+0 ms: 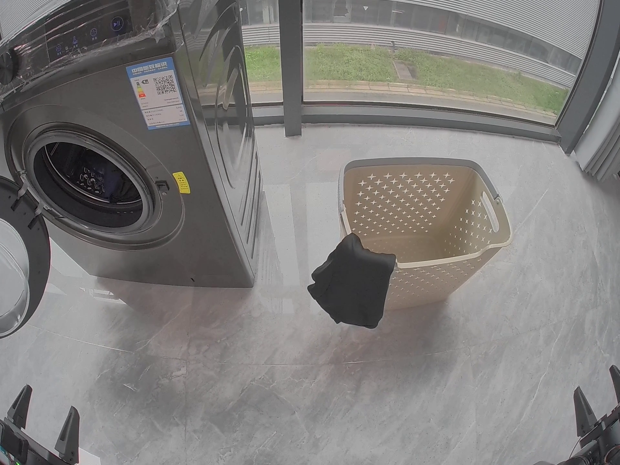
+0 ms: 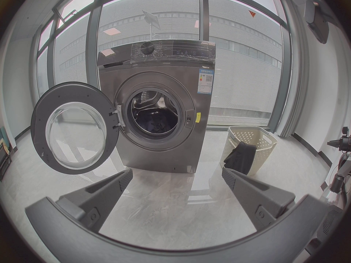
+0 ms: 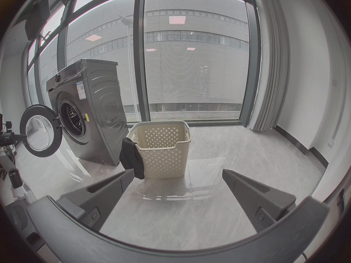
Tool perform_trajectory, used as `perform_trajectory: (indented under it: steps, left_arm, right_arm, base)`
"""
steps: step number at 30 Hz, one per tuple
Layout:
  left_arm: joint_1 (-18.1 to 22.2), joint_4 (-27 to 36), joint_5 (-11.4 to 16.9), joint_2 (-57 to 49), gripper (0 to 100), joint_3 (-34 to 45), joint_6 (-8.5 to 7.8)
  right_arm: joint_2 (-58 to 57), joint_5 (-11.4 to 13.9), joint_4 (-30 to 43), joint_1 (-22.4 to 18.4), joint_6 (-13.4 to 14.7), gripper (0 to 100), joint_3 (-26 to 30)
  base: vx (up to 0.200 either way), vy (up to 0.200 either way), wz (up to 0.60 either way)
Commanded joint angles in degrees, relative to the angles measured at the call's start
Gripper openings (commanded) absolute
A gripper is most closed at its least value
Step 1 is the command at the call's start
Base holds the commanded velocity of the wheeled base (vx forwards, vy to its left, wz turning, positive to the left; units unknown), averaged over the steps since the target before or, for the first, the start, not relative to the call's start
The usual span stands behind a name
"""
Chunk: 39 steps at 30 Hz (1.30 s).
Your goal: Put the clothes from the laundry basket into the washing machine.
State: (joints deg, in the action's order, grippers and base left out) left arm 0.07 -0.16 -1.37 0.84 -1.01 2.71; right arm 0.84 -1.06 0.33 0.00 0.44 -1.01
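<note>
A beige perforated laundry basket (image 1: 452,201) (image 2: 256,137) (image 3: 164,143) stands on the floor right of the grey washing machine (image 1: 206,130) (image 2: 164,103) (image 3: 98,106). A black garment (image 1: 352,282) (image 2: 240,157) (image 3: 131,157) hangs over the basket's near left rim. The machine's round door (image 1: 16,259) (image 2: 73,128) (image 3: 40,132) is swung open, and dark cloth lies in the drum (image 1: 97,179) (image 2: 155,114). My left gripper (image 1: 42,421) (image 2: 175,187) is open and empty, low at the near left. My right gripper (image 1: 600,398) (image 3: 175,187) is open and empty, low at the near right.
Grey marble floor (image 1: 258,369) lies bare between me and the machine and basket. A glass wall with a dark pillar (image 1: 290,46) runs behind them. A curtain (image 3: 270,73) hangs at the far right.
</note>
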Motion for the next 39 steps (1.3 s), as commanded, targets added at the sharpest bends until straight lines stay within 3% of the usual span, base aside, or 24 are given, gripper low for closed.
perform_trajectory:
  steps: [1, 11, 17, 29, 36, 39]
  left_arm:
    - [0.01, -0.02, -0.04, -0.49, 100, 1.01, 0.02]
    - [0.01, -0.02, -0.04, -0.49, 100, 1.01, -0.07]
    - [0.01, -0.02, -0.04, -0.49, 100, 1.01, 0.02]
    - [0.01, -0.02, -0.04, -0.49, 100, 1.01, -0.07]
    - [0.01, -0.02, -0.04, -0.49, 100, 1.01, -0.25]
    - [0.01, -0.02, -0.04, -0.49, 100, 1.01, -0.33]
  right_arm:
    - [-0.58, 0.01, 0.02, -0.09, 0.0, 100, 0.92]
    - [-0.58, 0.01, 0.02, 0.0, 0.0, 100, 0.92]
    - [-0.49, 0.01, 0.02, -0.26, -0.09, 100, 0.92]
    - [-0.58, 0.01, -0.07, -0.18, 0.26, 100, 0.92]
    - [4.61, 3.17, 0.02, 0.53, 2.64, 100, -9.54]
    - [15.68, 8.97, 1.34, 0.53, 2.99, 100, -9.71]
  base:
    - [0.0, 0.0, 0.0]
    - [0.18, 0.0, 0.0]
    - [0.0, 0.0, 0.0]
    - [0.0, -0.15, 0.0]
    - [0.0, 0.0, 0.0]
    - [0.0, 0.0, 0.0]
